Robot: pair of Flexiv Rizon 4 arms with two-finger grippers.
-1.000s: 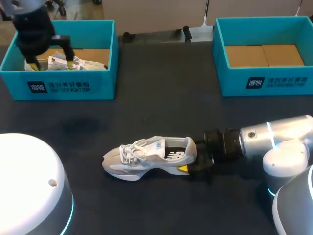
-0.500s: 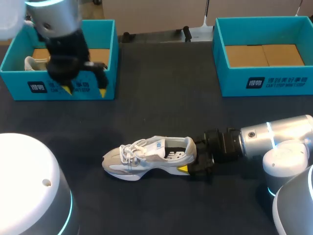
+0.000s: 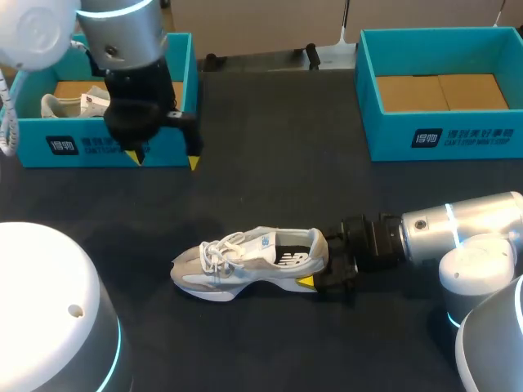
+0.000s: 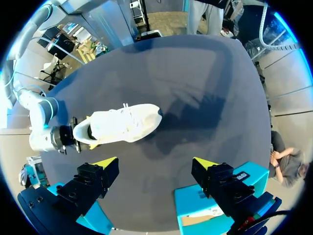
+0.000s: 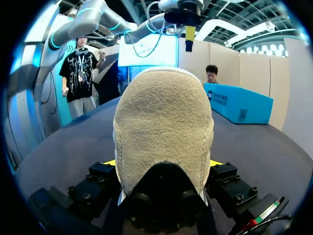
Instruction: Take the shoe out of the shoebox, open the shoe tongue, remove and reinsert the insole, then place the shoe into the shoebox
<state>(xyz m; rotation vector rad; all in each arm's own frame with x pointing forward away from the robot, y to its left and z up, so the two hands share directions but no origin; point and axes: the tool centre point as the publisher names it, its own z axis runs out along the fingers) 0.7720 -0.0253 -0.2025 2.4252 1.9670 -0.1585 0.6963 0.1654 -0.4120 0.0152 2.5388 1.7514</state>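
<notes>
A white and grey shoe (image 3: 245, 261) lies on its sole in the middle of the dark table, toe to the left. My right gripper (image 3: 321, 272) is shut on its heel; in the right wrist view the suede heel (image 5: 164, 127) fills the gap between the two fingers. My left gripper (image 3: 163, 159) hangs open and empty in front of the left teal shoebox (image 3: 163, 135). In the left wrist view the shoe (image 4: 124, 125) lies ahead of that gripper (image 4: 155, 164). A second white shoe (image 3: 69, 104) lies inside the left shoebox.
A second teal shoebox (image 3: 441, 135) stands at the back right with only cardboard on its floor. Bare dark tabletop (image 3: 270, 163) lies between the two boxes and around the shoe.
My left arm has come out from over the left shoebox, moving right and toward the table's front, its gripper open and empty. The shoe and the right arm have stayed put.
</notes>
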